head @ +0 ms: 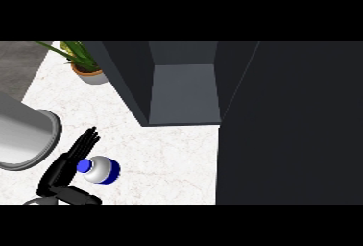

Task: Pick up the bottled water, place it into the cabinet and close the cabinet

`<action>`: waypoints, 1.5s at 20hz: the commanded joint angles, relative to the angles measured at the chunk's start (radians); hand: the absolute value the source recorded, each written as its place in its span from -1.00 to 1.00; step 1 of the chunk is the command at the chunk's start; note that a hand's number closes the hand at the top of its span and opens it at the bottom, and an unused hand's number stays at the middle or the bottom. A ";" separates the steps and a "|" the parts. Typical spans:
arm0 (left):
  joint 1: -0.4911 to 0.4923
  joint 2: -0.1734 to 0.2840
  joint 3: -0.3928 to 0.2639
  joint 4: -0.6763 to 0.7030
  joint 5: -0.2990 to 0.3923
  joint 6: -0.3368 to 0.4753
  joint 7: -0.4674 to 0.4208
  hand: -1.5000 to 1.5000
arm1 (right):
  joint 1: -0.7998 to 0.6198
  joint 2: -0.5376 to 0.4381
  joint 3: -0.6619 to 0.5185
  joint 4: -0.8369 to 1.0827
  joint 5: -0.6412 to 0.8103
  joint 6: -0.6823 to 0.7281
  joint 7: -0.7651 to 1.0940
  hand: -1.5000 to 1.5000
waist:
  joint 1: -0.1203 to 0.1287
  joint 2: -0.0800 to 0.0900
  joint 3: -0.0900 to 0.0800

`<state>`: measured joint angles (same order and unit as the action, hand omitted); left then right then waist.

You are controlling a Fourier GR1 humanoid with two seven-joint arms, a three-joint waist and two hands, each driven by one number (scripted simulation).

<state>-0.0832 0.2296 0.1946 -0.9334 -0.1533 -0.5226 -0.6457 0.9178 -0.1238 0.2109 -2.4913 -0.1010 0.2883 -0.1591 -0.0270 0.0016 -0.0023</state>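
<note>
You see one water bottle (100,169) standing just right of your left hand (69,166), whose fingers are straight and apart, beside one open cabinet (183,91).

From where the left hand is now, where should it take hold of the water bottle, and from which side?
Grip the bottle round its white body, below the blue cap, coming in from its left. It stands upright, so the sides are free, and the left hand is already open beside it on that side.
</note>
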 commanded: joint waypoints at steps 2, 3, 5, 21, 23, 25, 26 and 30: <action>-0.053 0.035 -0.025 0.175 -0.008 -0.110 -0.129 -1.00 | 0.073 -0.025 -0.018 -0.122 -0.076 0.030 0.025 -1.00 | -0.005 -0.001 0.000; -0.067 -0.001 -0.052 0.181 -0.017 -0.095 -0.115 -1.00 | 0.060 -0.002 0.016 -0.134 -0.064 0.004 0.047 -1.00 | -0.003 0.001 -0.001; -0.065 -0.020 -0.083 0.236 -0.049 -0.069 -0.193 -1.00 | 0.039 -0.007 -0.003 -0.111 -0.055 0.006 0.031 -1.00 | -0.001 0.002 -0.001; -0.221 -0.037 -0.037 0.506 0.076 -0.139 -0.252 1.00 | 0.107 -0.002 0.012 -0.073 -0.038 0.033 -0.033 -1.00 | -0.005 0.002 -0.001; -0.213 -0.056 -0.064 0.509 0.060 -0.132 -0.278 1.00 | 0.126 0.000 0.023 -0.091 -0.020 0.038 -0.059 -1.00 | -0.011 0.000 -0.001; -0.233 -0.036 -0.069 0.534 0.058 -0.147 -0.282 1.00 | 0.075 0.004 0.016 -0.066 -0.019 0.022 -0.033 -1.00 | -0.001 0.004 -0.001; -0.194 -0.069 -0.102 0.499 0.043 -0.146 -0.303 1.00 | 0.134 -0.014 0.007 -0.085 -0.042 0.044 -0.046 -1.00 | -0.005 -0.001 -0.001; -0.222 -0.099 -0.029 0.499 0.121 -0.037 -0.287 1.00 | 0.096 0.005 0.005 -0.053 -0.035 0.033 -0.061 -1.00 | 0.008 0.000 0.000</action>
<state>-0.2984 0.1706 0.1277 -0.4471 -0.0786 -0.5161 -0.8304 0.9963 -0.1159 0.2229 -2.4764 -0.0823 0.3212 -0.2454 -0.0242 0.0010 -0.0006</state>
